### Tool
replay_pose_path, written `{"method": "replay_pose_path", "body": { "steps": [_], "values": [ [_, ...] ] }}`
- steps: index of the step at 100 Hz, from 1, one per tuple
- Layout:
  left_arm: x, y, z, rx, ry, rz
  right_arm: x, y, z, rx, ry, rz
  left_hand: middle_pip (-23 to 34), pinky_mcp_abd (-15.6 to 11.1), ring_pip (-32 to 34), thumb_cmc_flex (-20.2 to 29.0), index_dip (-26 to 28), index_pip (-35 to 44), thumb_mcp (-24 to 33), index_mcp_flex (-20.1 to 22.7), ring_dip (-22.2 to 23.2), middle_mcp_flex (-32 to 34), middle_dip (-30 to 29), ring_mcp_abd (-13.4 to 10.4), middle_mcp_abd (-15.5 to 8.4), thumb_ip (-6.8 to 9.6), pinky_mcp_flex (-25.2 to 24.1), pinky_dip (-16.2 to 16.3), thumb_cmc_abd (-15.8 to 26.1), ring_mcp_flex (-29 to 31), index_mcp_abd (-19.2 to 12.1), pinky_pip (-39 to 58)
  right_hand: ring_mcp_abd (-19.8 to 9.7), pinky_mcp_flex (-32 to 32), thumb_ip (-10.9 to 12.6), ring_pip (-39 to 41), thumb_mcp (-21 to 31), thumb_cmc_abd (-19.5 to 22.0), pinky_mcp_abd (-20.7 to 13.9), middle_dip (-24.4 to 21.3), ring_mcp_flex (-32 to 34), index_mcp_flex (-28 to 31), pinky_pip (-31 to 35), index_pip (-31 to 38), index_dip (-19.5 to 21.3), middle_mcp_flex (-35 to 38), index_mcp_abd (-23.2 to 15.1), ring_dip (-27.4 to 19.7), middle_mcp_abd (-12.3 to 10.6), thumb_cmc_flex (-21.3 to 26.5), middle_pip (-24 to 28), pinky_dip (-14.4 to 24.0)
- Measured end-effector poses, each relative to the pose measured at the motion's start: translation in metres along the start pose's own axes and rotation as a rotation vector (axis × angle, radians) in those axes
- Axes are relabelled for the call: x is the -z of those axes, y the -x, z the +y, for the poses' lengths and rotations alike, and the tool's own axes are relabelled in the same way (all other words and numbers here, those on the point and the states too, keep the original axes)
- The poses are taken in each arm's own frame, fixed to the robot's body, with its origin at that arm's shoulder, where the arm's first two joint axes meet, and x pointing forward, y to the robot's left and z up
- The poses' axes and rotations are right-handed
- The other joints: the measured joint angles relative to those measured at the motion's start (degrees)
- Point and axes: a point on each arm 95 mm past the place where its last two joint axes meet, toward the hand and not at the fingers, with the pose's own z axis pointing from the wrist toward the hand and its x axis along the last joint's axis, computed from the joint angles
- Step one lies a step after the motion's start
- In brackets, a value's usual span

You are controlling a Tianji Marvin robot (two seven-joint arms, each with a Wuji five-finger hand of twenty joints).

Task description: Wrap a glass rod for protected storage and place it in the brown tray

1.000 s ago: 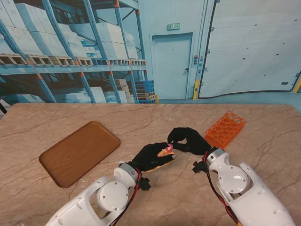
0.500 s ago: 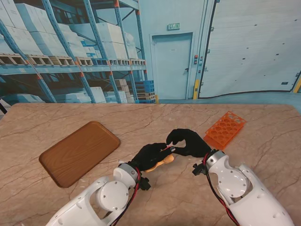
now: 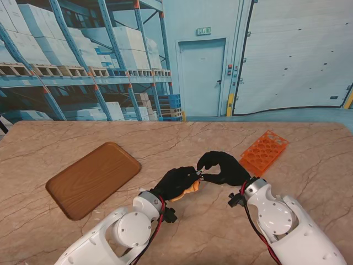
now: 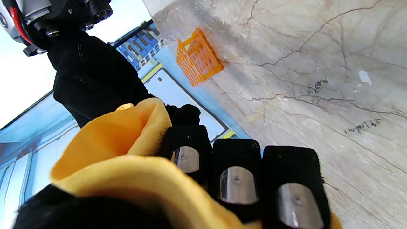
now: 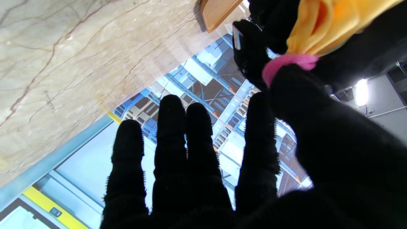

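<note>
My left hand [image 3: 177, 183] is shut on a yellow cloth bundle [image 3: 191, 188] [image 4: 127, 152], held well above the table in front of me. The glass rod is hidden, presumably inside the cloth. A pink band [image 5: 287, 63] sits at the bundle's end. My right hand [image 3: 221, 168] arches over that end. In the right wrist view its four fingers [image 5: 178, 149] are straight and spread, and only the thumb [image 5: 305, 108] touches the band. The brown tray [image 3: 94, 179] [image 5: 219, 9] lies to the left, with nothing on it.
An orange test-tube rack [image 3: 265, 150] [image 4: 198, 60] stands to the right, just beyond my right hand. The marble table top [image 3: 182, 138] stretches away from me to its far edge.
The pink band showed on top of the cloth end a second ago and is now covered by my right thumb. The cloth has dropped slightly toward me, and the right hand has shifted a little.
</note>
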Motion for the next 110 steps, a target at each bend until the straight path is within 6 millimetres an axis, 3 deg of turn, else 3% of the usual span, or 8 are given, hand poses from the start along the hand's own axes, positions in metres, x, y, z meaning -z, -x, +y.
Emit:
{"method": "replay_pose_path", "body": {
  "steps": [22,25,28,54,71,78,85,110],
  "values": [
    [-0.0001,-0.0004,-0.0007,0.016,0.003,0.015,0.0024,0.0012,0.0011,0.016,0.012,-0.003,0.0,0.0,0.0,-7.4,-2.1,-2.7,11.3,-3.1,0.0,-2.4,0.0,0.0,1.0,11.37,0.0,-0.1,-2.3,0.0,-0.2,0.0,0.0,0.0,-0.1,0.0,-0.1,0.0,0.0,0.0,0.0,-0.6,0.0,-0.6,0.6,0.0,0.0,0.0,0.0,-0.7,0.0,0.0],
    [-0.0002,-0.0005,-0.0009,0.018,0.003,0.017,0.0025,0.0012,0.0011,0.017,0.012,-0.002,0.0,0.0,0.0,-7.4,-2.1,-3.0,12.1,-3.1,0.0,-2.7,0.0,0.0,1.1,11.45,0.0,-0.1,-2.3,0.0,-0.2,0.0,0.0,0.0,-0.1,0.0,-0.1,0.0,0.0,0.0,0.0,-0.6,0.0,-0.9,0.7,0.0,0.0,0.0,0.0,-0.7,0.0,0.0],
    [-0.0002,-0.0006,-0.001,0.02,0.003,0.019,0.0025,0.0012,0.0012,0.02,0.012,-0.001,0.0,0.0,0.0,-8.0,-2.1,-3.0,12.8,-3.1,0.0,-2.7,0.0,0.0,1.1,13.2,0.0,-0.1,-2.3,0.0,-0.2,0.0,0.0,0.0,-0.1,0.0,-0.1,0.0,0.0,0.0,0.0,-0.6,-0.1,-1.1,0.7,0.0,0.1,0.0,0.0,-0.7,0.0,0.0],
    [-0.0001,-0.0011,-0.0018,0.033,0.002,0.029,0.0033,0.002,0.0018,0.046,0.015,0.005,0.0,0.0,0.0,-9.8,-2.2,-5.2,14.8,-4.5,0.0,-3.3,0.0,0.1,1.3,22.67,0.0,-0.1,-2.3,0.0,-0.2,0.0,0.0,0.0,0.5,0.0,-0.1,0.0,0.0,0.0,0.0,-1.3,-0.2,-2.4,1.1,0.0,0.2,0.0,0.0,-0.7,0.0,0.0],
    [0.0005,-0.001,-0.0017,0.047,0.001,0.034,0.0034,0.0022,0.0027,0.054,0.022,0.005,-0.7,0.0,0.0,-7.7,-2.1,-6.6,13.6,-6.8,0.0,-3.9,0.0,0.2,1.8,26.11,0.0,-0.1,-2.3,0.0,-0.3,0.0,0.0,0.0,0.5,0.0,0.0,0.0,0.0,0.0,0.0,-2.0,-0.2,-3.0,1.1,-0.1,0.6,0.0,0.0,-0.7,0.0,0.0],
    [0.0006,-0.0009,-0.0014,0.052,0.001,0.033,0.0034,0.0022,0.003,0.058,0.024,0.005,-0.8,0.0,0.0,-6.8,-2.0,-7.3,13.2,-8.1,0.0,-3.9,0.0,0.2,1.8,26.11,0.0,-0.1,-2.3,0.0,-0.3,0.0,0.0,0.0,0.5,0.0,0.1,0.0,0.0,-0.3,0.0,-2.6,-0.2,-3.6,1.1,-0.7,0.8,0.0,0.0,-0.7,-0.4,0.0],
    [0.0007,-0.0009,-0.0013,0.058,0.0,0.033,0.0035,0.0022,0.003,0.059,0.024,0.005,-1.3,0.0,0.0,-6.3,-2.0,-8.7,13.1,-9.5,0.0,-3.9,0.0,0.2,1.8,26.11,0.0,-0.1,-2.3,0.0,-0.2,0.0,0.0,0.0,4.4,0.0,0.9,0.0,0.0,-0.3,0.0,-3.9,-0.2,-6.1,2.6,-1.4,1.9,0.0,0.0,-1.0,-0.8,0.0],
    [0.0006,-0.0018,-0.0012,0.063,-0.002,0.04,0.0053,0.0037,0.0041,0.156,0.031,0.004,-2.4,0.0,0.0,-4.3,-2.1,-11.1,13.1,-14.0,0.0,-5.2,-0.6,0.2,1.9,26.11,0.0,-0.1,-2.3,0.0,-0.8,0.0,-0.3,0.0,4.4,0.0,0.7,0.0,-0.6,-0.4,-0.6,-13.7,-0.2,-12.7,2.7,-8.2,5.8,0.0,0.0,-2.8,-2.1,0.0]
  ]
}}
